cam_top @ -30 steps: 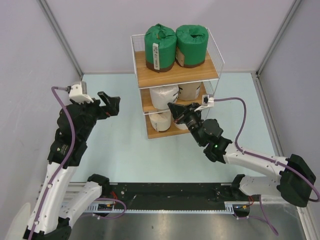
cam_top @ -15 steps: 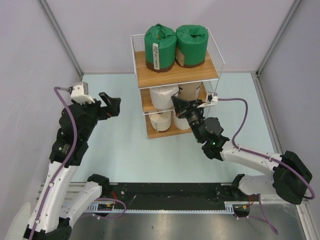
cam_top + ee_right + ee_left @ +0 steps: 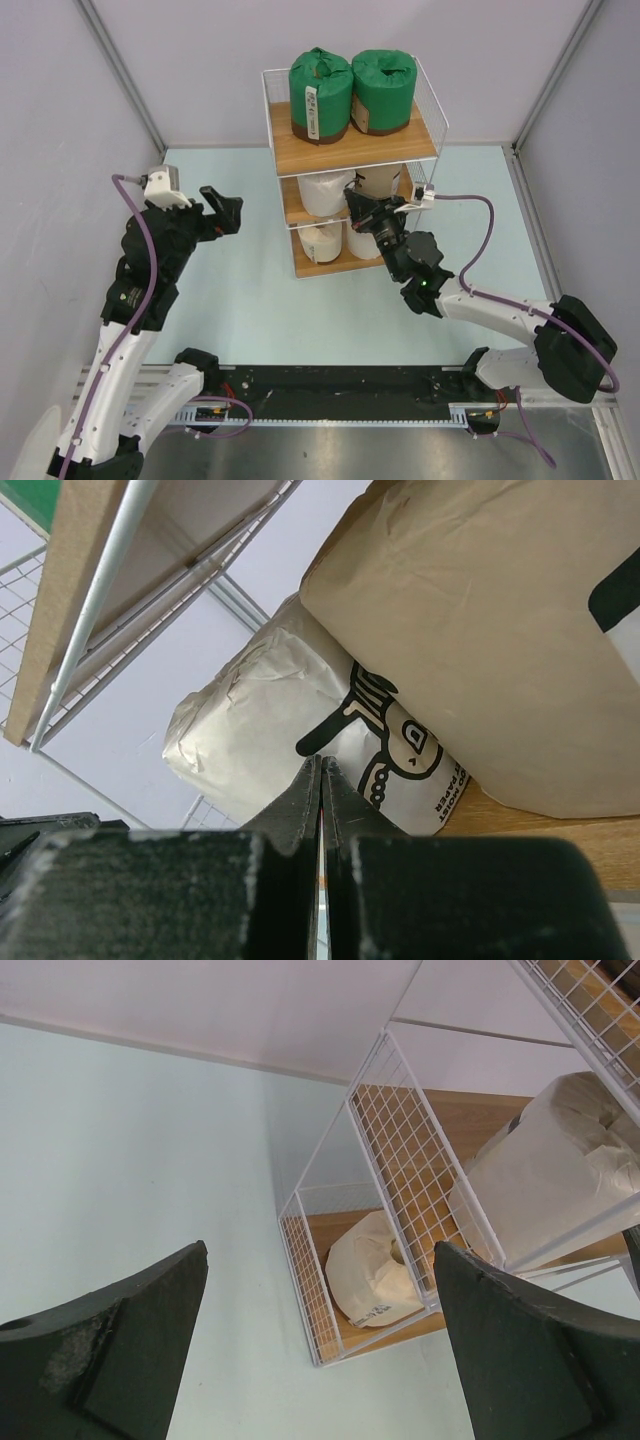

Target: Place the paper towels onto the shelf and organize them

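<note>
The right pincer (image 3: pixel 321 770) fills the 6 o'clock edge. Its two dark fingers are pressed flat together with only a hairline seam between them, and the tips point toward 12. At the centre, right at the tips, sits a cream-white roll (image 3: pixel 265 730) with black printing on its wrapper; whether the tips touch it cannot be told. Pressed against it, from 12 round to 3 o'clock, a tan-beige roll (image 3: pixel 470 630) looms larger. Under both, at 4 o'clock, runs the lower shelf board (image 3: pixel 545 845). At 10 o'clock the upper shelf board (image 3: pixel 65 580) and its white wire (image 3: pixel 104 590) slant across.
</note>
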`<state>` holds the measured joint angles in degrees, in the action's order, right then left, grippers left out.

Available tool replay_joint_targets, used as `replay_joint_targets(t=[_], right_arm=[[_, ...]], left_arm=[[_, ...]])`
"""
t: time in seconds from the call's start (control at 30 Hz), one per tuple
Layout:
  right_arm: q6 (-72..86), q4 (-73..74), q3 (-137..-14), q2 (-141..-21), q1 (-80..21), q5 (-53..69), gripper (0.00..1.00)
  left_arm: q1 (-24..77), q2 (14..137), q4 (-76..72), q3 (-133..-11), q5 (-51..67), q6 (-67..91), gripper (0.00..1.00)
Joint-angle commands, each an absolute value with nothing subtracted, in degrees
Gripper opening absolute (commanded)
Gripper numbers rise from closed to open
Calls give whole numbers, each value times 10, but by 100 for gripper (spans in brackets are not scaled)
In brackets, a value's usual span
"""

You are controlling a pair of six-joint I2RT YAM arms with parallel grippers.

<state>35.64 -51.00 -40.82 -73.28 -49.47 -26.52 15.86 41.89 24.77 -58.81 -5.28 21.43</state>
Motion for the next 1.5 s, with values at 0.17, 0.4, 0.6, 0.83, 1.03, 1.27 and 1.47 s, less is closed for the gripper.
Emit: replay_joint_targets(t=[0.17,0.4,0.6,0.83,1.03,1.27,1.47], right_arm=[[359,-555,-411,-748,-483,-273,0],[357,-559,-424,-760,-477,-265,0],[346,-567,-430,-766,-475,-262,0],[323,-533,-431,-726,-491,-258,0],[287,-500,-431,-686,-537,-264,0],[303,-530,-432,-721,-560,-248,0],[296,-565,-459,-778,-557,-236,0]], left_arm=[[150,411,236,-580,-40,213,100],[148,410,234,-577,-38,212,100],[145,412,232,-576,-35,213,100],[143,410,234,-575,-33,212,100],[142,410,234,-571,-33,214,100],[142,410,233,-570,-30,214,100],[138,405,237,-572,-35,207,100]])
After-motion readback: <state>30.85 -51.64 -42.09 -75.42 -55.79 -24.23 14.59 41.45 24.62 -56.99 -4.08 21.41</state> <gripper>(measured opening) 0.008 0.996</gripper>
